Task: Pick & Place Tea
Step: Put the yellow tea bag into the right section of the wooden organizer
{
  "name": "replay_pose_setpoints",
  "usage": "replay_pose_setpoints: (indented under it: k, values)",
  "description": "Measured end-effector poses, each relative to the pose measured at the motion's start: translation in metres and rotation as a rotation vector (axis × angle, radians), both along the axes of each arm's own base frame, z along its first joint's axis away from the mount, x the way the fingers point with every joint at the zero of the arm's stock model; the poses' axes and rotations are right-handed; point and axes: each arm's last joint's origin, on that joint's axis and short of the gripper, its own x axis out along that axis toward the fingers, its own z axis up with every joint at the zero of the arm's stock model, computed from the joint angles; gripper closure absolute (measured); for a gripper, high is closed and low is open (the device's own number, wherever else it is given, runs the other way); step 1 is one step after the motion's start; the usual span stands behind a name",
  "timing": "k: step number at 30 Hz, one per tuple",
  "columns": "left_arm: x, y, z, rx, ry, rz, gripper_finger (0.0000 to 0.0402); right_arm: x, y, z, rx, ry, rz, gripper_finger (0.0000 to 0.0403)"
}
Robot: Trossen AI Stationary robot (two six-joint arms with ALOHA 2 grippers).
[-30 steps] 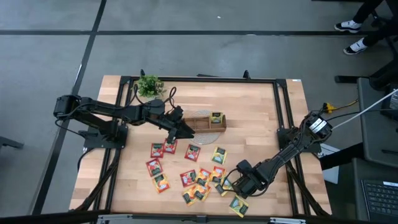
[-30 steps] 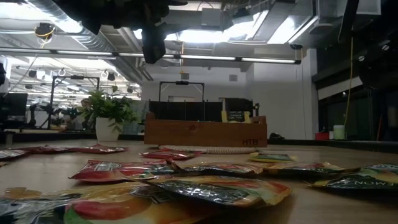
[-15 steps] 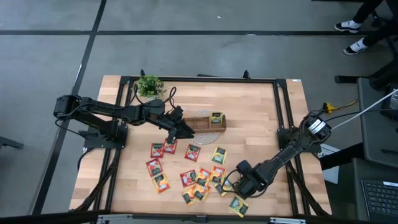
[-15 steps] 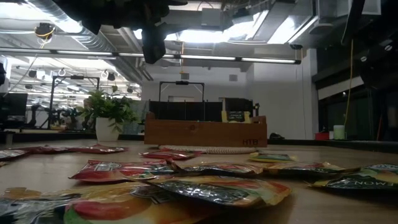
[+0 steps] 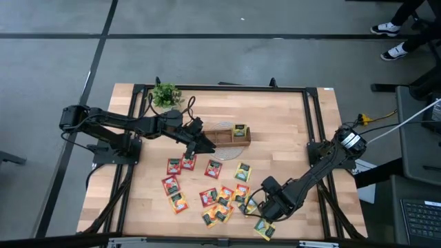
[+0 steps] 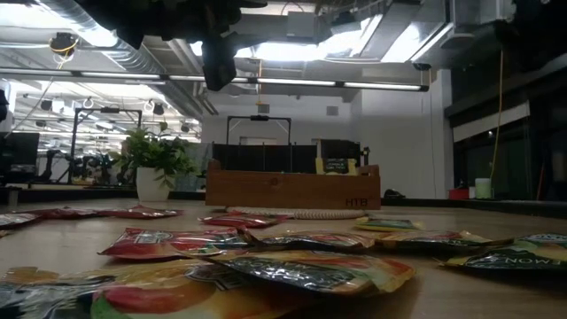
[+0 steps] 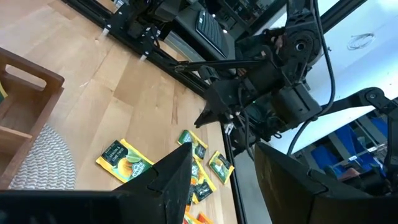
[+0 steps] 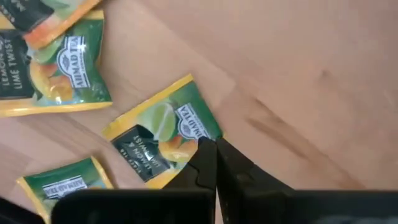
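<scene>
— Pale wood table, open lab beyond. Right claw over the near-right end of the scatter, closed above a green sachet?

— Closed tight above its edge, yes. Sachet flat on the wood, other sachets just beside.

— So open, go down and close on it, then lift slowly, straight up. Watch for slipping, or a neighbour dragging along.

— Then carry across to the tray, past the middle of the table, and lower well in before letting go.

— Left claw?

— Hanging just beside the tray, fingers apart, nothing between them. Approach from the other side, clear of it.
</scene>
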Motion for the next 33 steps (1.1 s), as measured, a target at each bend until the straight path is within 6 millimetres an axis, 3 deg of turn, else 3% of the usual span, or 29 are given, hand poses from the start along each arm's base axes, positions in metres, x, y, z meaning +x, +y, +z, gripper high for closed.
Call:
replay_pose_setpoints:
  k: [4, 11, 15, 21, 33]
  values:
    - [0.0, 0.0, 0.0, 0.0, 0.0, 0.0, 0.0233, 0.003, 0.004, 0.003, 0.032, -0.03, 0.0, 0.036]
    - [0.0, 0.0, 0.0, 0.0, 0.0, 0.0, 0.0233, 0.001, 0.003, 0.003, 0.03, 0.0, -0.003, 0.0209]
    - [0.0, 0.0, 0.0, 0.0, -0.001, 0.0, 0.0233, 0.001, 0.002, -0.001, 0.018, 0.027, -0.008, 0.0154]
    - [0.0, 0.0, 0.0, 0.0, -0.004, 0.0, 0.0233, 0.005, 0.01, -0.022, 0.041, 0.089, -0.005, 0.0145]
    - [0.0, 0.0, 0.001, -0.002, -0.006, 0.0, 0.0233, 0.009, 0.014, -0.039, 0.03, 0.106, -0.004, 0.0167]
